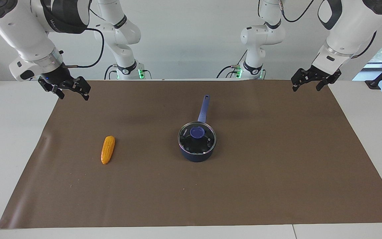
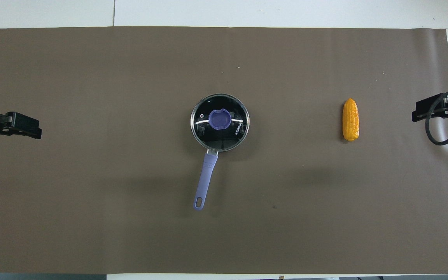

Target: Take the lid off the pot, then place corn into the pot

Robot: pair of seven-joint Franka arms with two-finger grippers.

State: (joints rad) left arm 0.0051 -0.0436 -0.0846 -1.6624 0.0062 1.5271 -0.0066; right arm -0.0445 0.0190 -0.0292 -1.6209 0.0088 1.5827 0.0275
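Observation:
The dark blue pot (image 1: 196,156) stands mid-mat, its long lighter blue handle (image 1: 203,109) pointing toward the robots. The glass lid (image 1: 197,132) with its blue knob sits on the pot; it also shows in the overhead view (image 2: 219,119). The yellow-orange corn (image 1: 107,149) lies on the mat toward the right arm's end and shows in the overhead view too (image 2: 350,119). My right gripper (image 1: 74,96) hangs open and empty over the mat's edge at its own end. My left gripper (image 1: 306,88) hangs open and empty over the mat's edge at the left arm's end.
A brown mat (image 1: 244,186) covers most of the white table (image 1: 8,139). Bare white table borders the mat at both ends. The two arms' bases (image 1: 126,68) stand at the table's edge nearest the robots.

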